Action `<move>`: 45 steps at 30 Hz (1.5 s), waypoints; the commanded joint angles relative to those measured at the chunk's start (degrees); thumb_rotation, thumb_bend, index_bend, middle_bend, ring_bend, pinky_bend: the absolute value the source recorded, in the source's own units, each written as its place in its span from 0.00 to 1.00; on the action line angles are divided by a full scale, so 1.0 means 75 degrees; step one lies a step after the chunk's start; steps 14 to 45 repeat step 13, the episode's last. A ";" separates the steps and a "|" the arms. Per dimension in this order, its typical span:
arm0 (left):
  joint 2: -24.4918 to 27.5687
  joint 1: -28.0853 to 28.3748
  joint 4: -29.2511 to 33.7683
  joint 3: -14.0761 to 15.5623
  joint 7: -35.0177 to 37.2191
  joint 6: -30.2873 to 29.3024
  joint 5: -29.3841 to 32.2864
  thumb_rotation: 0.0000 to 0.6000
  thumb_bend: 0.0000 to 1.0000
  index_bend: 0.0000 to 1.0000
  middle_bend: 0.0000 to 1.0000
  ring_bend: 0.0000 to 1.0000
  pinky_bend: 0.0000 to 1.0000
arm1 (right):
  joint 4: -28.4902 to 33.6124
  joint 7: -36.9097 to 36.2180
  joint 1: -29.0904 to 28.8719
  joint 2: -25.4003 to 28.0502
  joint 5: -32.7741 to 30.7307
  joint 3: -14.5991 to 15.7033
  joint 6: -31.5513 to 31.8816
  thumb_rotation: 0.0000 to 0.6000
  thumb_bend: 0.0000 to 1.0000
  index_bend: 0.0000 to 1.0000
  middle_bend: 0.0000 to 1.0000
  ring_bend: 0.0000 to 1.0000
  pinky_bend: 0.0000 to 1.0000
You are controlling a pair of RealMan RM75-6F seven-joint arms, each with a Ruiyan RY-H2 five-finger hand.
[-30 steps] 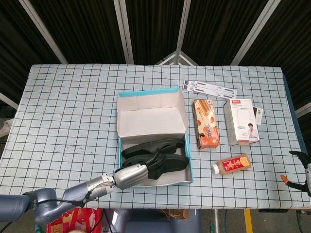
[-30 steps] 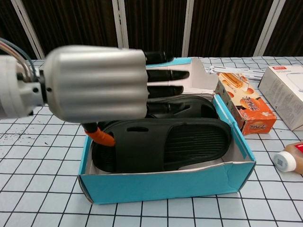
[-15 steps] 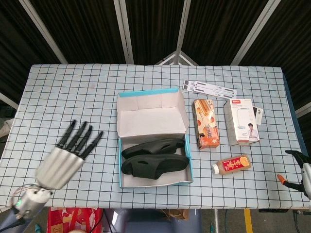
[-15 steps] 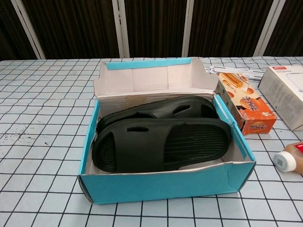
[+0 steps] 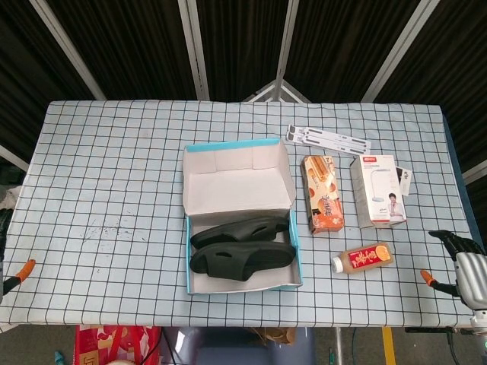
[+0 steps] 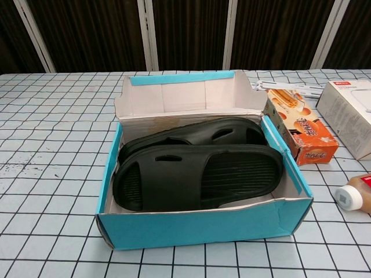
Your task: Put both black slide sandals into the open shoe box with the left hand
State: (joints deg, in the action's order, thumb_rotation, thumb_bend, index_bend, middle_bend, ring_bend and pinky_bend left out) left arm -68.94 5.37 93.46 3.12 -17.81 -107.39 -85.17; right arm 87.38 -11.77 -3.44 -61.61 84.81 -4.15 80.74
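The open shoe box (image 5: 239, 179) with turquoise walls (image 6: 203, 229) stands at the table's middle, lid flap raised at the back. Both black slide sandals lie side by side inside it: the front sandal (image 5: 243, 260) (image 6: 197, 176) partly overlaps the rear sandal (image 5: 240, 230) (image 6: 200, 133). Of my left hand (image 5: 23, 268) only an orange tip shows at the head view's far left edge, well away from the box; its fingers are out of frame. My right hand (image 5: 463, 268) hovers at the table's right front corner, fingers apart, holding nothing. Neither hand shows in the chest view.
Right of the shoe box lie an orange snack box (image 5: 322, 204) (image 6: 301, 130), a white carton (image 5: 378, 191) and an orange juice bottle (image 5: 364, 257) on its side. White strips (image 5: 327, 138) sit behind them. A red bag (image 5: 106, 346) shows below the front edge.
My left hand has pulled out of the box, swung left and up, and nearly left the head view. The sandals stay in the box. My right hand has moved slightly further into view.
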 commanded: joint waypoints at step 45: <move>-0.0383 -0.0300 -0.0816 -0.0608 0.0624 0.0945 0.0740 1.00 0.21 0.00 0.10 0.05 0.14 | -0.0114 0.0196 -0.0019 -0.0166 0.0142 0.0000 0.0289 1.00 0.23 0.26 0.25 0.26 0.21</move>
